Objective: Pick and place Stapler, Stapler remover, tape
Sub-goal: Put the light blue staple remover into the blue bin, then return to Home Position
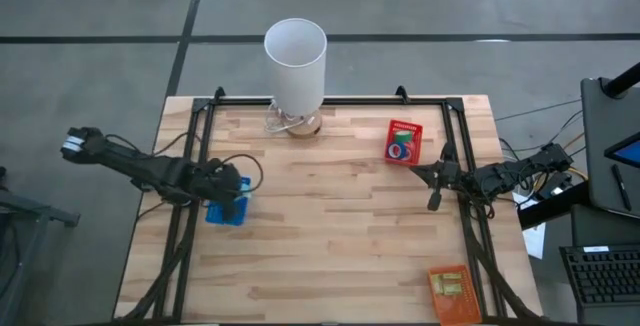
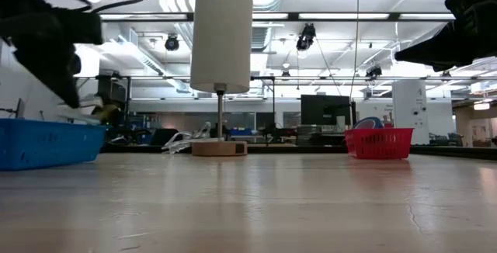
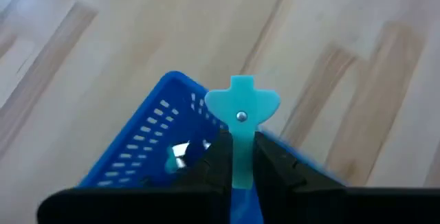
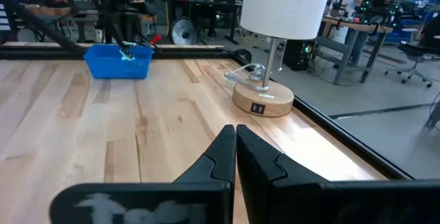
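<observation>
Currently the left gripper [image 3: 237, 165], clamped on the teal staple remover [image 3: 242, 124] above the blue bin [image 3: 148, 138] directly beneath it, risks dropping it outside if released off-centre.

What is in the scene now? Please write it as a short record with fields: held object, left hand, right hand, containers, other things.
held object: small light blue plastic staple remover, pinched between the left hand's fingers
left hand: left hand over the blue perforated plastic bin, shut on the remover
right hand: right hand near the table's right edge, shut, holding nothing
containers: blue bin at left; red plastic basket with tape rolls; orange bin at the front right
other things: white cylindrical lamp on a round wooden base
</observation>
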Robot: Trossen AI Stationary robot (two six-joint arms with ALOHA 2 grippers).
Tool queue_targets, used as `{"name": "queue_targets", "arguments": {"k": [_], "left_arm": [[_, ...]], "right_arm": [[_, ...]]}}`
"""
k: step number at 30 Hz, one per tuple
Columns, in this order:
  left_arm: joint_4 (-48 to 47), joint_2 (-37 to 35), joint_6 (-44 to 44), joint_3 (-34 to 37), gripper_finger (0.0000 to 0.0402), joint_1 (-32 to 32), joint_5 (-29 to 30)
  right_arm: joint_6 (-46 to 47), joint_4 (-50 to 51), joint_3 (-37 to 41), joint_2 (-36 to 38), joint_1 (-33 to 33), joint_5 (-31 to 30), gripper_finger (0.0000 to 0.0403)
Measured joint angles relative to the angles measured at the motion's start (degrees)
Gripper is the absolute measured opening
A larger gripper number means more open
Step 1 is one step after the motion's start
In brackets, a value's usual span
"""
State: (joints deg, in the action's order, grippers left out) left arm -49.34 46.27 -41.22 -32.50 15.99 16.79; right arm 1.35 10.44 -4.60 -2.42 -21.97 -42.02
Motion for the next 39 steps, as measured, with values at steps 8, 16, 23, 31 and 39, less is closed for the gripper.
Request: {"name": "queue_targets", "arguments": {"k": [8, 16, 23, 31, 39], "left_arm": [[-2.2, -9.0, -2.4, 3.3, 0.005, 0.0, -0.3], [-8.4, -12.5, -6.4, 5.1, 0.0046, 0.0, -1.9], [-2.7, -12.2, -14.1, 6.6, 0.0082, 0.2, -5.1], [0.1, -12.1, -9.8, 6.7, 0.0135, 0.2, 5.2], [34.1, -14.7, 17.3, 13.1, 0.0062, 0.3, 2.6]], "right_arm": [[0.0, 0.0, 0.0, 0.0, 0.0, 0.0, 0.0009], [0.1, 0.0, 0.0, 0.0, 0.0, 0.0, 0.0009], [0.0, 0.0, 0.0, 0.0, 0.0, 0.0, 0.0009], [0.0, 0.0, 0.0, 0.0, 0.0, 0.0, 0.0009], [0.1, 0.0, 0.0, 0.0, 0.0, 0.0, 0.0009]]}}
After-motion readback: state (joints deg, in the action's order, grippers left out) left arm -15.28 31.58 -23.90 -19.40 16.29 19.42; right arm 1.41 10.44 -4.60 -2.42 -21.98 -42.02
